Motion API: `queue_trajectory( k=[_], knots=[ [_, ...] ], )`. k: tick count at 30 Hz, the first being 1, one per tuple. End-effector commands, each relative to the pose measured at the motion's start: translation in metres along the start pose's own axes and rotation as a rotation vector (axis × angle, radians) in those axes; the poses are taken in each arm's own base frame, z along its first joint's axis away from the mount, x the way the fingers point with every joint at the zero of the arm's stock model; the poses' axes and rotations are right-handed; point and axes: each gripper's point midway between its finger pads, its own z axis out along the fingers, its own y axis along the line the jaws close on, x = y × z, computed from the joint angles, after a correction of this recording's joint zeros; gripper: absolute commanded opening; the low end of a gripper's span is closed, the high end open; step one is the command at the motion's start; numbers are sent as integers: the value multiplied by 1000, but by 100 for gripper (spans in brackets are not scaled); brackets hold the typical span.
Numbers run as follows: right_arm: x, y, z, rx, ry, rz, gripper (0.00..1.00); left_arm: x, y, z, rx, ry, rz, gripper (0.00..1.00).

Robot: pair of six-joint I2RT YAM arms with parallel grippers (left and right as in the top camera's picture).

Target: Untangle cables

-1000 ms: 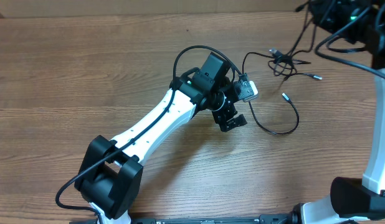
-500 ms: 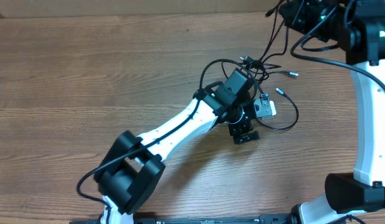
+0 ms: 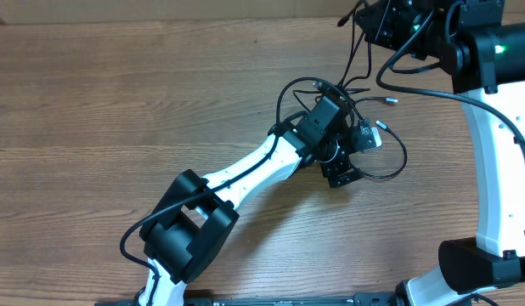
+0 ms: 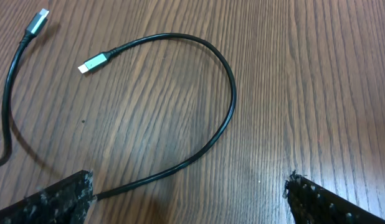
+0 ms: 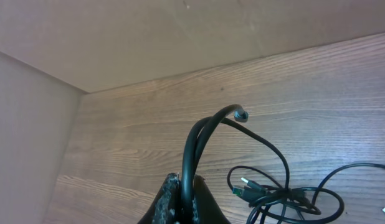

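Observation:
Several thin black cables (image 3: 352,92) lie in a tangle on the wooden table at the far right middle. One loop (image 3: 397,161) runs out toward me with silver plugs (image 3: 381,125) near it. My right gripper (image 3: 370,24) is at the far edge, shut on a folded strand (image 5: 197,146) that rises from the tangle (image 5: 283,194). My left gripper (image 3: 341,174) is open, low over the table just near of the tangle. In the left wrist view its fingers (image 4: 52,202) straddle bare wood, and the looped cable (image 4: 227,118) with a silver plug (image 4: 93,62) passes by the left finger.
A cardboard-coloured wall (image 5: 149,37) borders the table's far edge behind the right gripper. The left arm (image 3: 245,174) stretches diagonally from the near left. The right arm's white column (image 3: 505,170) stands along the right edge.
The right gripper has moved left along the far edge, dragging the tangle left. The left arm has swung right and farther out, following the cables.

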Motion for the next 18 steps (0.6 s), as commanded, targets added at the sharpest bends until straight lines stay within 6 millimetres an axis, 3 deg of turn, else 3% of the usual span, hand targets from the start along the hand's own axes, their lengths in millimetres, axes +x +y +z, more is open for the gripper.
queue_trajectory(
  k=[1, 12, 18],
  knots=[
    [-13, 5, -10, 7, -58, -17, 4, -3, -7, 8, 6, 4, -7, 100],
    [-14, 4, -10, 16, -62, -18, 4, -4, -10, 10, 0, 10, -35, 100],
    [-19, -24, -13, 175, -106, -10, 4, 8, 13, 5, -133, 74, -81, 100]
  ],
)
